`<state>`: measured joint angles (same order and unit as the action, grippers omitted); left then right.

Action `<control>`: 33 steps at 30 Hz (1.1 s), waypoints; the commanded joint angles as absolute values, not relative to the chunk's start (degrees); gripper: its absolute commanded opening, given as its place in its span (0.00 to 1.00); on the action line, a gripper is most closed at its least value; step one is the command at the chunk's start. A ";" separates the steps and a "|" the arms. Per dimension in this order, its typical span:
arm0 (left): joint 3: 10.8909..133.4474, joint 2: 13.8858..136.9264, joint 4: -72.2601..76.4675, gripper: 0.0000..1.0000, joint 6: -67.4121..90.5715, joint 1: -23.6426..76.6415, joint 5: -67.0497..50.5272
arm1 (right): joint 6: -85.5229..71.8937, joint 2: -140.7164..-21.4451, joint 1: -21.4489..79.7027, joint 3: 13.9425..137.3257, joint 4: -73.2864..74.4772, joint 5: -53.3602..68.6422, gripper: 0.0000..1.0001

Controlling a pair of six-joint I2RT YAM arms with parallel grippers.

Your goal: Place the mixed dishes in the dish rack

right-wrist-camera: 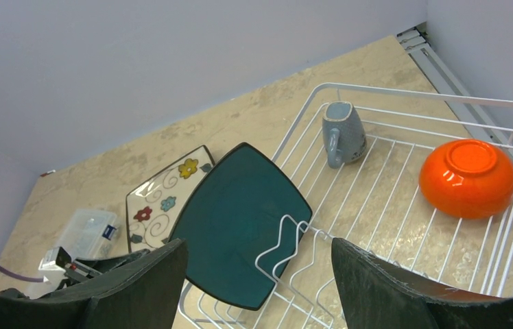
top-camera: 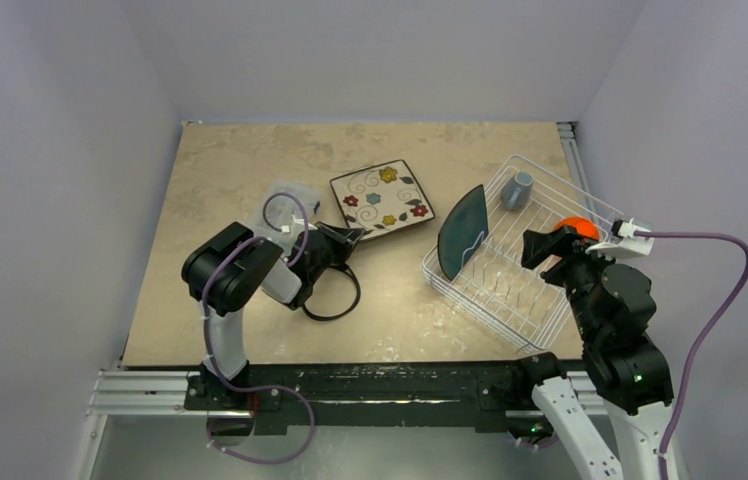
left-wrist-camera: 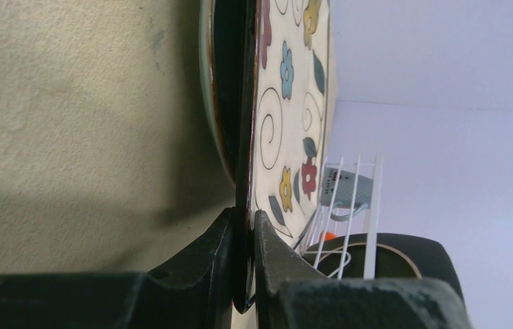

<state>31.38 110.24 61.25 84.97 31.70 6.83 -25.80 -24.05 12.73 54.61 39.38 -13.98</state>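
Observation:
My left gripper (top-camera: 347,240) (left-wrist-camera: 243,218) is shut on the dark rim of the square patterned plate (top-camera: 382,198) (left-wrist-camera: 288,103), at its near-left corner, low over the table. A pale mint edge (left-wrist-camera: 204,75) shows just under that plate. The white wire dish rack (top-camera: 480,310) (right-wrist-camera: 377,89) holds the dark teal plate (top-camera: 462,232) (right-wrist-camera: 240,219) standing on edge at its left end, the grey-blue mug (top-camera: 517,188) (right-wrist-camera: 344,131) and the orange bowl (top-camera: 578,225) (right-wrist-camera: 468,177) upside down. My right gripper (top-camera: 542,250) (right-wrist-camera: 259,245) is open and empty above the rack's tines.
A clear plastic compartment box (top-camera: 290,195) (right-wrist-camera: 89,233) lies left of the patterned plate. A black coiled cable (top-camera: 335,295) lies on the table by my left gripper. Walls close the table at the back and both sides.

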 commanded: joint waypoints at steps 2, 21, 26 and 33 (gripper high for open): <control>31.39 111.58 81.54 0.07 90.20 31.70 7.12 | -24.78 -24.45 12.73 54.58 37.44 -13.91 0.77; 33.71 94.26 74.02 0.00 91.33 30.10 4.61 | -24.79 -25.10 12.72 54.67 37.62 -13.44 0.77; 35.12 90.22 71.07 0.00 90.62 28.96 3.62 | -24.94 -25.54 12.74 54.65 37.53 -13.18 0.77; 37.06 88.61 72.33 0.00 92.28 27.41 1.60 | -24.81 -26.19 12.74 54.76 37.61 -13.00 0.77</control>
